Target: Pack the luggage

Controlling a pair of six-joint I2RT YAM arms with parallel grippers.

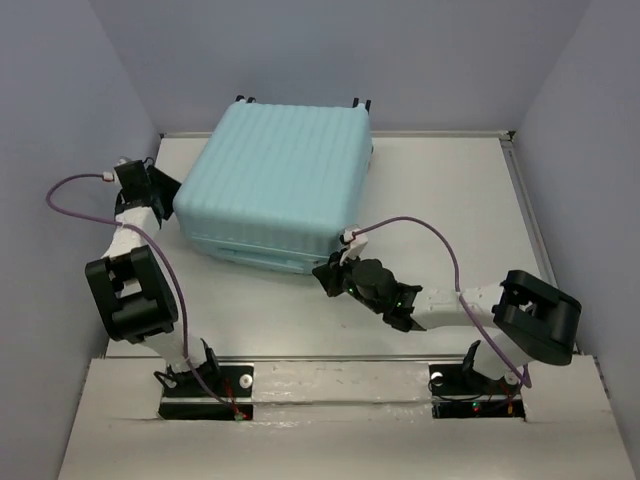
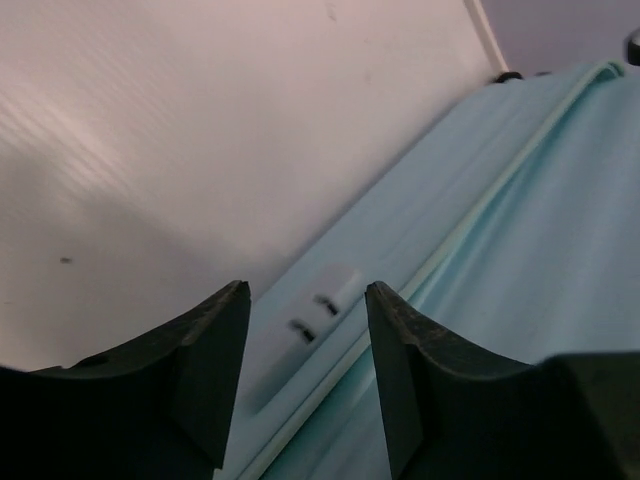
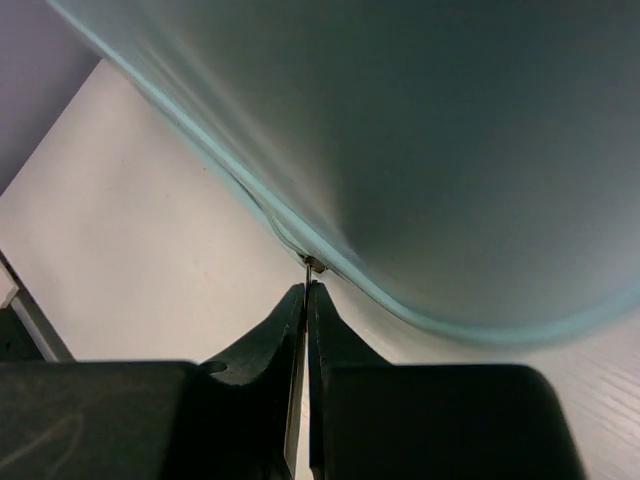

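Note:
The luggage, a pale aqua-blue ribbed hard-shell suitcase, lies closed and flat on the table, wheels toward the back. My right gripper is at its near right corner. In the right wrist view the jaws are shut on a thin metal zipper pull at the suitcase seam. My left gripper is open at the suitcase's left side; in the left wrist view its fingers straddle a pale side fitting on the shell without gripping it.
The white table has raised rims at the left, back and right. Grey walls stand close around it. The suitcase takes up the back left; bare table lies to its right and in front of it.

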